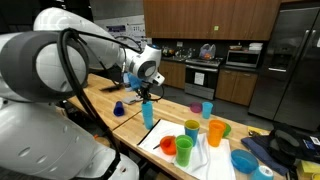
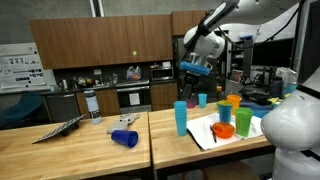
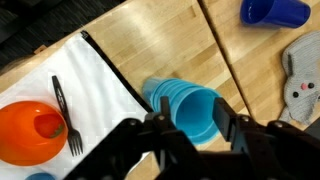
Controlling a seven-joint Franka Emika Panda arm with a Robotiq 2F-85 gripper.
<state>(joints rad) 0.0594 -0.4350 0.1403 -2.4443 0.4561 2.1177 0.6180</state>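
A tall stack of light blue cups (image 3: 190, 108) stands upright on the wooden table by the edge of a white mat (image 3: 85, 85). It also shows in both exterior views (image 1: 148, 114) (image 2: 181, 118). My gripper (image 3: 195, 128) hangs just above the stack with a finger on each side of the top rim. It is open and holds nothing. In both exterior views the gripper (image 1: 147, 93) (image 2: 192, 74) sits a little above the stack.
A dark blue cup (image 3: 275, 10) (image 2: 125, 138) lies on its side in front of a grey cloth (image 3: 300, 75). On the mat are an orange bowl (image 3: 28, 130), a black fork (image 3: 62, 110), orange (image 1: 216, 131), green (image 1: 184, 151) and blue (image 1: 192, 128) cups. A blue bowl (image 1: 245, 160) sits nearby.
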